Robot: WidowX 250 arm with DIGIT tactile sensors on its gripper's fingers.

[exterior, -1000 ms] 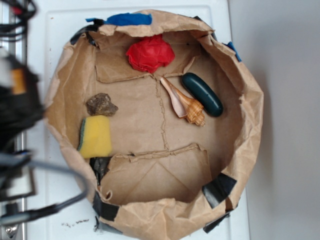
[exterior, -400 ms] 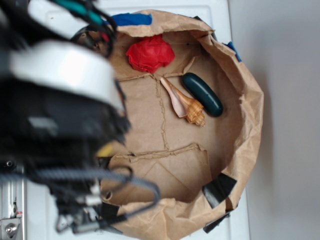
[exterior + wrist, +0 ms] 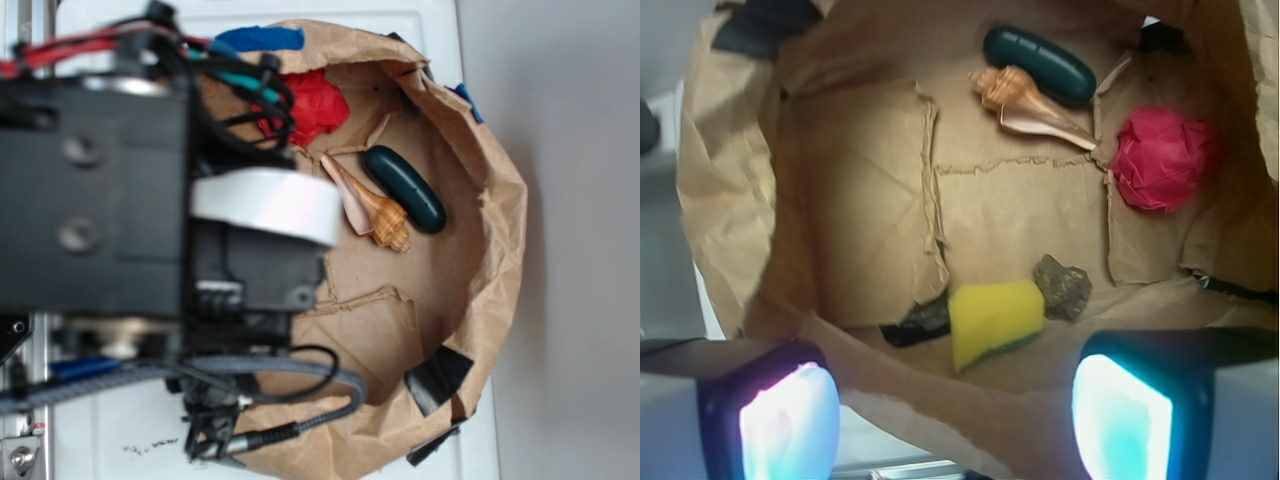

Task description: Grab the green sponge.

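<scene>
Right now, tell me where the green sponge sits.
In the wrist view, the green sponge lies low, at the edge of the paper bag floor, beside the small rock on its right; the arm hides it in the exterior view.

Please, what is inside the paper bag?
In the paper bag: a sponge, a rock, a shell, a dark green capsule, red crumpled paper. The arm covers sponge and rock from outside.

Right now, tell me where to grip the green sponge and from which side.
Grip the green sponge across its two long faces, coming straight down from above. It lies flat on the bag floor, with the small rock touching one end, so avoid closing endwise.
</scene>
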